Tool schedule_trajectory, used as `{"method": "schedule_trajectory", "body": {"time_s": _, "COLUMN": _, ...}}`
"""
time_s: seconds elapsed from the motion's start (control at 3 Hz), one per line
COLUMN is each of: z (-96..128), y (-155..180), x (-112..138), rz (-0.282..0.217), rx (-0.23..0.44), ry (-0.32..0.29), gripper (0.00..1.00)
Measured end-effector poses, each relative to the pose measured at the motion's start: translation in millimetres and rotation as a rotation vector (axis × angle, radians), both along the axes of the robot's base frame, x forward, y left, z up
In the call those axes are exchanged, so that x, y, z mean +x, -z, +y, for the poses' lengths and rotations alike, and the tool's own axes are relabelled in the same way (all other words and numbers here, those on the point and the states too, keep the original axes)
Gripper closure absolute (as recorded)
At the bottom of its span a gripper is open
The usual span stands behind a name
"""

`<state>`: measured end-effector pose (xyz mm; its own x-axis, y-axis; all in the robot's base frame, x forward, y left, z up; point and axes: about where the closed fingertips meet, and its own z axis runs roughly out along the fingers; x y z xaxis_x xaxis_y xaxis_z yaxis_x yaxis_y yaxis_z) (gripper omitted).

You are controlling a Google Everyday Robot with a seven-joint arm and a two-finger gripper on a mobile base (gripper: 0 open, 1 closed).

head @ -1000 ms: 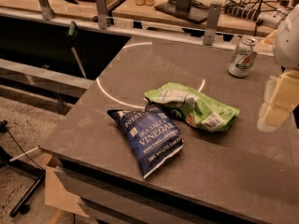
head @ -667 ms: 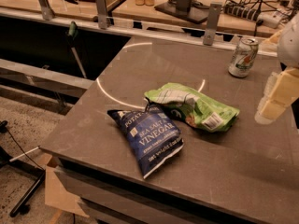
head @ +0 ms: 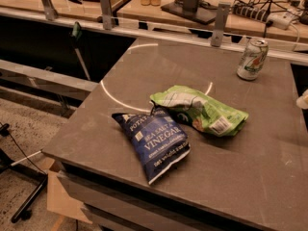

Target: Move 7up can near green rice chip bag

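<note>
**Gripper at the frame's edge, can not yet taken**

Gripper (head: 303, 100) shows only as a pale sliver at the right edge of the frame, about mid-height, over the table (head: 269, 177). Whether it is wide, narrow or holding something cannot be told from so little, though the can is plainly not in it.

The can (head: 252, 59) stands upright in the upper right of the frame, near the table's far edge and well apart from the green bag (head: 202, 110), which lies crumpled at the centre. A blue bag (head: 155, 141) lies just below and left of the green one, their ends meeting (touching or overlapping, I cannot say).

By my reading, the task is at its first step, the reach for the can. The next move calls for bringing the gripper up and left to the can and taking it by its sides. It would then be set upright on bare table beside the green bag without nudging it.

The blue bag reads "SEA SALT" and "VINEGAR" in white, with "POTATO" partly legible above. The green bag carries a white barcode label at its right end. The can's green lettering and red spot are too small to read.
</note>
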<state>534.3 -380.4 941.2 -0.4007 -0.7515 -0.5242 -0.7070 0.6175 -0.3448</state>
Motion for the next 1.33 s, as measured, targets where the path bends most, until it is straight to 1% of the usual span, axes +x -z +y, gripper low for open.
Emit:
{"method": "schedule_trajectory", "body": {"time_s": 0.33, "z": 1, "y": 0, "x": -1, "rz": 0.002, "rx": -0.001, "ry": -0.002, "gripper": 0.00}}
{"method": "schedule_trajectory", "body": {"time_s": 0.67, "z": 3, "y": 10, "x": 9, "rz": -0.023, "rx": 0.101, "ry": 0.034, "gripper": 0.00}}
{"method": "schedule_trajectory", "body": {"time_s": 1.0, "z": -3, "y": 30, "x": 50, "rz": -0.085, "rx": 0.285, "ry": 0.136, "gripper": 0.00}}
{"method": "schedule_trajectory", "body": {"time_s": 1.33, "z": -2, "y": 43, "x": 91, "rz": -0.131, "rx": 0.422, "ry": 0.195, "gripper": 0.00}}
